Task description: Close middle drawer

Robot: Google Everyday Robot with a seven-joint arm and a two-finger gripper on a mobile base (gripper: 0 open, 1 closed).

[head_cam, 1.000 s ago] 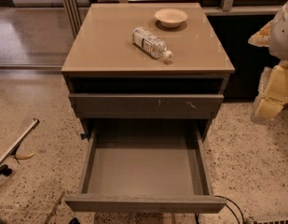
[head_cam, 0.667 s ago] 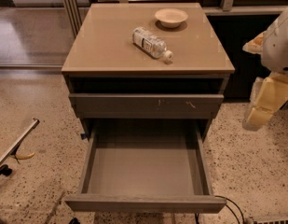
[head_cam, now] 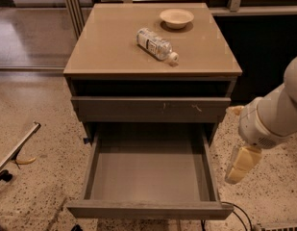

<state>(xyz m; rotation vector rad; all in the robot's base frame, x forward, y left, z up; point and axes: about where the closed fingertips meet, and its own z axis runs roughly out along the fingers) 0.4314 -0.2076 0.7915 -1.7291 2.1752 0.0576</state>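
Observation:
The middle drawer [head_cam: 150, 170] is pulled far out of the grey-brown cabinet. Its bare flat grey inside is open to view, and its plain front [head_cam: 150, 210] is at the bottom of the view. Above it sits a shut drawer front with small white scratch marks [head_cam: 150, 109]. My gripper [head_cam: 240, 166], cream-coloured, hangs from the white arm [head_cam: 273, 117] just right of the open drawer's right side wall. It is level with the drawer's middle, apart from it, and holds nothing I can see.
A plastic water bottle [head_cam: 156, 44] lies on the cabinet top [head_cam: 109, 47] and a shallow bowl [head_cam: 176, 18] stands behind it. A metal bar [head_cam: 16, 148] lies on the speckled floor at left. A black cable [head_cam: 234, 210] runs by the drawer's right front corner.
My arm and gripper have come down and leftward from the right edge of the view, closer to the open drawer's right side. The drawer has not moved.

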